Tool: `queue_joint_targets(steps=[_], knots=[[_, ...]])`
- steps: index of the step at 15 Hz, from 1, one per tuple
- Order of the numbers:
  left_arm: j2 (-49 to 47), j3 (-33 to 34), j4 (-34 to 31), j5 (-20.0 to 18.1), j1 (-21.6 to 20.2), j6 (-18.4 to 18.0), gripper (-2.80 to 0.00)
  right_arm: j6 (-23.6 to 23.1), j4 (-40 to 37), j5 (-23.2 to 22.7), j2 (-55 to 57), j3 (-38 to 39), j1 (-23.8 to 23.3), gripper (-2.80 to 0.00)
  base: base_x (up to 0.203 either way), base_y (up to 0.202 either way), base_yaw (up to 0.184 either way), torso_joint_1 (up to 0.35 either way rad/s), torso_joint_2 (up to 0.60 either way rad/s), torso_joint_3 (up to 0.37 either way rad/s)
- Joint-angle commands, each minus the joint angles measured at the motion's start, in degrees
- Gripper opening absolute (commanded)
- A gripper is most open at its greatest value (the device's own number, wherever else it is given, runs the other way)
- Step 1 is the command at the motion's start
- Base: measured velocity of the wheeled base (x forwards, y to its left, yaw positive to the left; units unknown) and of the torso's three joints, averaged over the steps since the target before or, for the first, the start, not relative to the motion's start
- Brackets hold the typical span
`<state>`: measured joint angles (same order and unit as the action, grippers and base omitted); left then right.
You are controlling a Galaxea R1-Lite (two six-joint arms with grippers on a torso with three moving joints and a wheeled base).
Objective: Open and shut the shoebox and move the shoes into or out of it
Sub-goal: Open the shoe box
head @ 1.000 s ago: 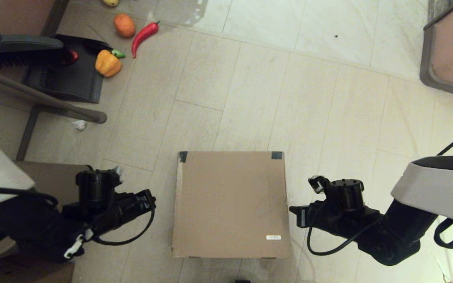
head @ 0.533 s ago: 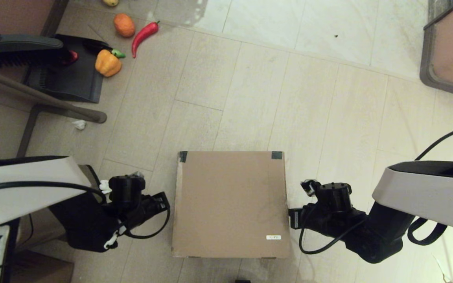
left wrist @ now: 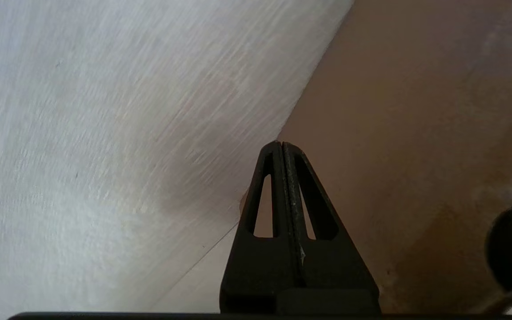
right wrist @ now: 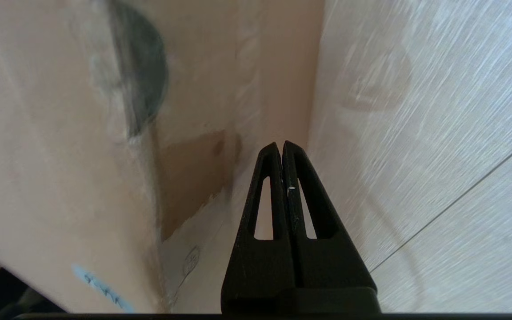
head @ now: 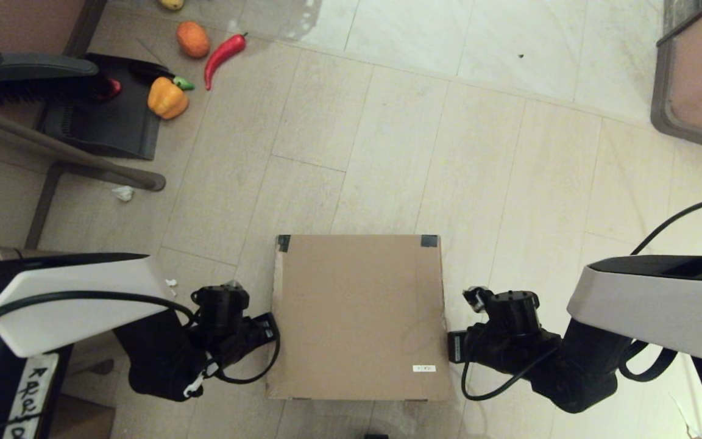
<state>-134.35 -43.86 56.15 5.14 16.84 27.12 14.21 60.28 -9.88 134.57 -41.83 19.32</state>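
Note:
The brown cardboard shoebox [head: 357, 317] rests on the floor with its flap lid down, black tape on its two far corners and a small white label near its front right. My left gripper [head: 272, 323] is shut and empty, its tip against the box's left side wall [left wrist: 416, 133]. My right gripper [head: 450, 344] is also shut and empty, low beside the box's right side wall [right wrist: 82, 146]. Both gripper tips, left [left wrist: 281, 144] and right [right wrist: 281, 144], point along the box walls close to the floor. The shoes are out of view.
At the far left lie a black dustpan [head: 107, 116] and brush [head: 28, 76], with a yellow pepper [head: 167, 97], a red chilli [head: 223, 53] and an orange [head: 192, 38]. A paper scrap [head: 123, 193] lies on the floor. A framed board [head: 701, 79] stands far right.
Both arms have moved inward toward the box. The left gripper has travelled right until it reaches the box's left wall; the right gripper has shifted slightly left and lower beside the right wall.

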Motion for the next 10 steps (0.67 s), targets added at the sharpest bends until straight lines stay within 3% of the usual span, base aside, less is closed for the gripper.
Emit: queue_joint_targets(steps=[1,7,10], knots=[[0.6,0.3,0.2,1.1,1.0,1.7,-2.8,0.8,0.4,-0.2,-1.8,1.1,0.8,-2.8,0.0,0.0,0.0,0.0,0.0,0.0],[4.3,3.6,0.0,2.2,3.0,3.7,-2.8,16.5,0.4,-0.4,-6.3,3.1,5.3,-2.8,0.0,0.0,0.0,0.0,0.0,0.0],[8.6,6.3,-0.2,2.2,3.1,3.7,-2.8,17.8,0.4,-0.3,-9.8,5.6,5.6,-2.8,0.0,0.0,0.0,0.0,0.0,0.0]])
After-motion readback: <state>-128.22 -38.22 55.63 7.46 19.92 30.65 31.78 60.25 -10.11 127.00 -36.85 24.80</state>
